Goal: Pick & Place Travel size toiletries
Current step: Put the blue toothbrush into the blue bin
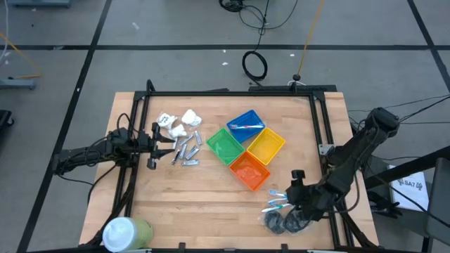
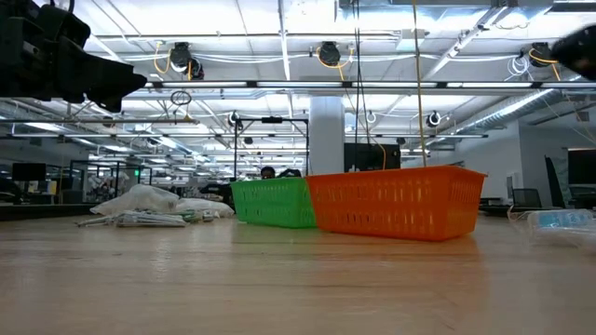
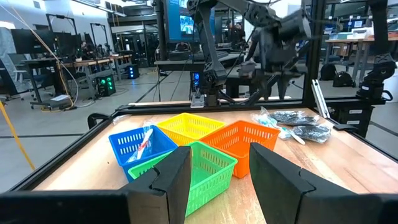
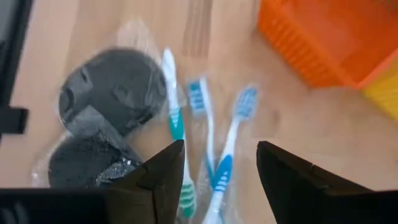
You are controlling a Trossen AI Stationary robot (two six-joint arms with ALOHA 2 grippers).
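Three wrapped toothbrushes (image 4: pixel 208 146) lie fanned on the wood beside two dark round wads (image 4: pixel 106 102), near the table's right front corner and just off the orange bin (image 1: pixel 250 170). The right gripper (image 4: pixel 214 177) hangs directly above them with its fingers spread and nothing between them, so the step in hand looks like the reach for a toothbrush. Next it likely needs to drop, straddle one handle and close. The left gripper (image 1: pixel 156 144) waits part open and empty by the silver pieces (image 1: pixel 185 151) and white packets (image 1: pixel 179 123)
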